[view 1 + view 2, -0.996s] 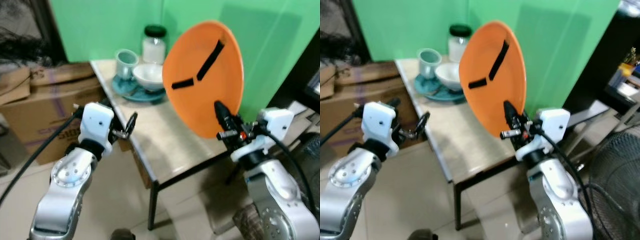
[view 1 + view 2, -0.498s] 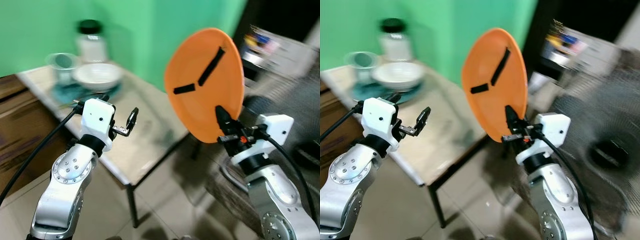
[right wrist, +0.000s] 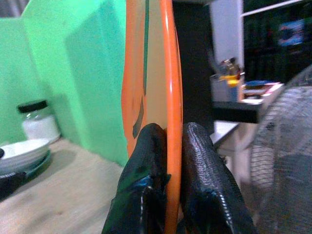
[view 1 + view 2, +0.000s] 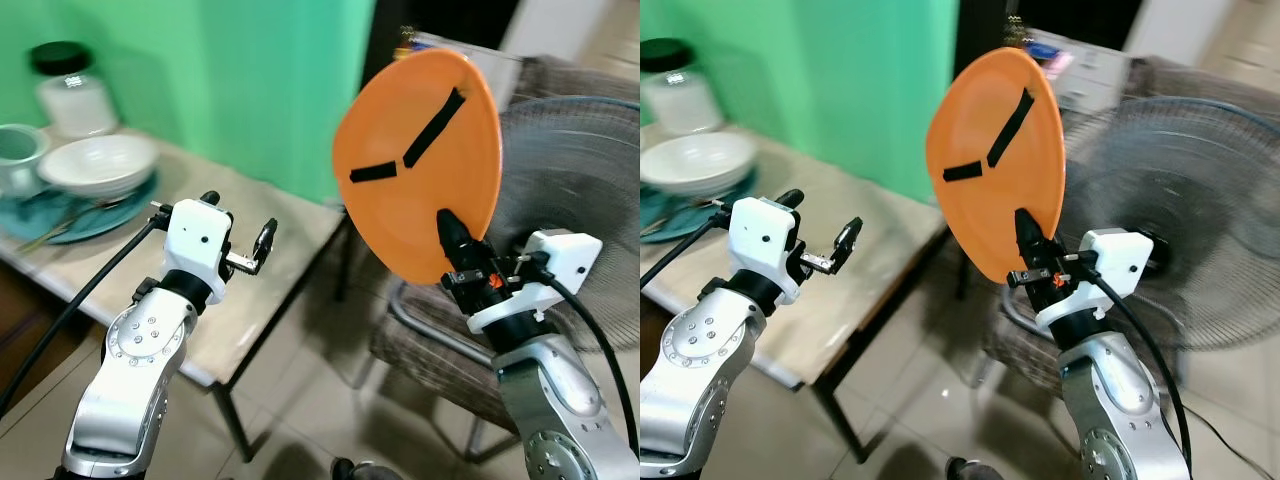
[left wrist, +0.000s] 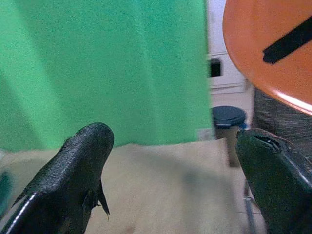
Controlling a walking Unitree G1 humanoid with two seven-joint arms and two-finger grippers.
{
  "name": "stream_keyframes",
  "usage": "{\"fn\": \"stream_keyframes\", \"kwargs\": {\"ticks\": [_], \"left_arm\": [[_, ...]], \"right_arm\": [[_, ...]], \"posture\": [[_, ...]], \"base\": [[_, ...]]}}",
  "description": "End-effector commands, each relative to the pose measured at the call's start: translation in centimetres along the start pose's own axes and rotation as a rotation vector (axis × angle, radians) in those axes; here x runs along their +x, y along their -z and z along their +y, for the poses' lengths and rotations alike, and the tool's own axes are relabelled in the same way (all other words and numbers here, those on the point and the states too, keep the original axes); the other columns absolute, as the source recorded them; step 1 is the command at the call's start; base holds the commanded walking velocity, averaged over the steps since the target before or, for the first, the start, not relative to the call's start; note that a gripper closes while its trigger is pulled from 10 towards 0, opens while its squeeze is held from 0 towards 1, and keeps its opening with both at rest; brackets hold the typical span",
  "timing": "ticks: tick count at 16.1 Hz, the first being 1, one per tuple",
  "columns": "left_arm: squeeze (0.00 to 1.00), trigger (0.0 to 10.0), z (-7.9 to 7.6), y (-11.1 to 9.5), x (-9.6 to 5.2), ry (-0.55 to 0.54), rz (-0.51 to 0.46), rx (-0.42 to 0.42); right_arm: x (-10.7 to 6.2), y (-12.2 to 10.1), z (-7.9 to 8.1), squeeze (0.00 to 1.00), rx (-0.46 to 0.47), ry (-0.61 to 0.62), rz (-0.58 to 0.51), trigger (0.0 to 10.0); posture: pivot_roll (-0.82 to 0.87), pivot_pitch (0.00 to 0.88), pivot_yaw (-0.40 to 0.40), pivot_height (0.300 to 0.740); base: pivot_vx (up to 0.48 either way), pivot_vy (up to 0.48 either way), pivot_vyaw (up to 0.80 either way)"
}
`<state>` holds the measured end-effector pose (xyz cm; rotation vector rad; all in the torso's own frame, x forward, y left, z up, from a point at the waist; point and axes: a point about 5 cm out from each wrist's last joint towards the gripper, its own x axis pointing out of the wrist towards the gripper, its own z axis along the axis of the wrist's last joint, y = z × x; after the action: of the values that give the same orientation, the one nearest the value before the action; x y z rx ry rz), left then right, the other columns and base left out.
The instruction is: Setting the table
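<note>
My right gripper is shut on the lower rim of an orange plate that stands on edge, with two black tape strips on its face. From the right wrist the plate rim runs up between the two fingers. My left gripper is open and empty, held above the beige table near its right end. The left wrist view looks between the spread fingers at the tabletop and the plate.
On the far left of the table stand a white bowl on a teal plate, a teal mug and a black-lidded jar. A green wall backs the table. A large fan and a woven chair stand at right.
The camera has swung right: the table and dishes slid left in view and the fan and chair came in. Both arms keep their pose, the plate still held upright.
</note>
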<state>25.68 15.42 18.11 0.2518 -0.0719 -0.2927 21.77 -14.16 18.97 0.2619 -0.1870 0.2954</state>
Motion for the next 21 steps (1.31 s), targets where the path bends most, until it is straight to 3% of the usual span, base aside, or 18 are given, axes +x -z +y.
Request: {"fn": "stream_keyframes", "kwargs": {"ticks": [1,11,21], "left_arm": [[0.00,10.0,-0.20,-0.01,0.16,0.018,0.005,0.007],[0.00,10.0,-0.28,0.13,0.10,0.015,0.010,-0.001],[0.00,10.0,0.57,-0.24,0.39,-0.061,-0.015,0.004]], "right_arm": [[-0.26,-1.32,-0.43,0.00,-0.011,0.024,-0.074,10.0],[-0.39,-1.32,-0.77,0.00,0.002,0.040,-0.072,10.0],[0.46,-1.21,-0.50,0.00,-0.048,0.102,-0.061,10.0]], "posture": [[0.10,0.000,-0.035,0.740],[0.09,0.000,-0.039,0.740],[0.09,0.000,-0.050,0.740]], "base": [[0.000,0.000,-0.80],[0.000,0.000,-0.80],[0.000,0.000,-0.80]]}}
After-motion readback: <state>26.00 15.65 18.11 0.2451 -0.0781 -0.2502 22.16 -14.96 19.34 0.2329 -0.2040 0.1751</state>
